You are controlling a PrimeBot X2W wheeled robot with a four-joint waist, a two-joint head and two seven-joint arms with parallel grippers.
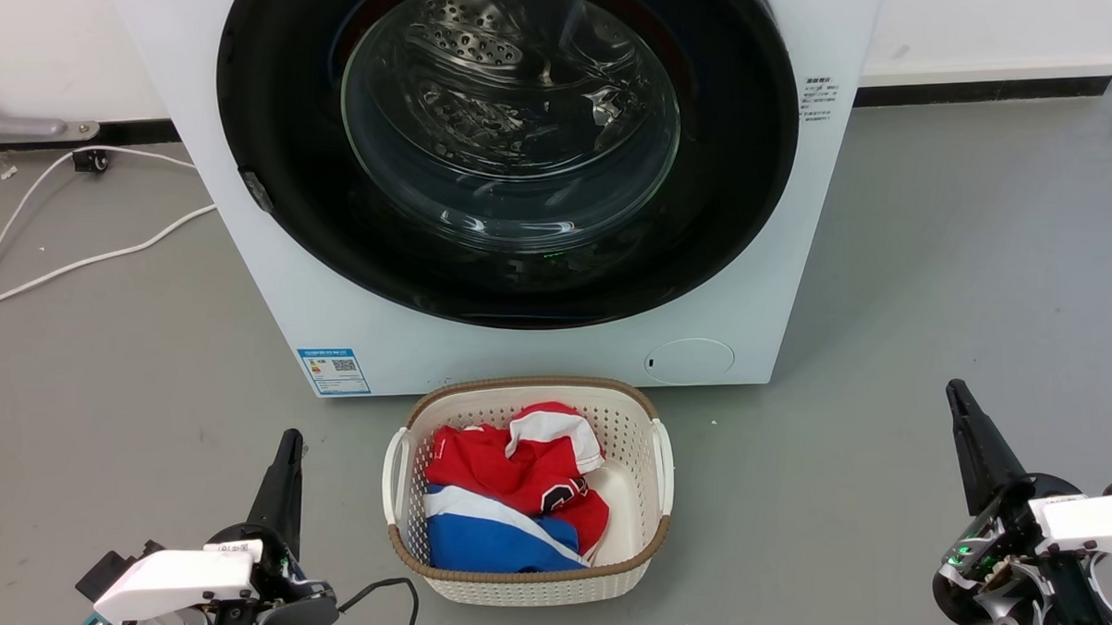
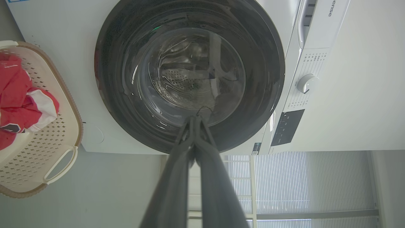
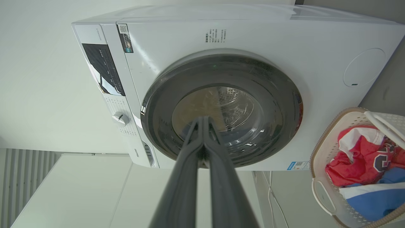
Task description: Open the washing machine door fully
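Observation:
The washing machine door (image 1: 509, 138) is a glossy black-rimmed disc with a clear glass centre, lying flush against the white machine's front; the steel drum shows through the glass. It fills much of the left wrist view (image 2: 190, 76) and the right wrist view (image 3: 221, 110). My left gripper (image 1: 289, 442) hovers low at the lower left, fingers together, well short of the machine. My right gripper (image 1: 955, 393) hovers at the lower right, fingers together too. Each gripper (image 2: 195, 117) (image 3: 203, 118) is shut on nothing.
A cream laundry basket (image 1: 529, 586) with red, white and blue clothes sits on the grey floor right in front of the machine, between my arms. A white cable (image 1: 82, 260) trails on the floor at the left. A small round white flap (image 1: 689, 360) marks the machine's lower front.

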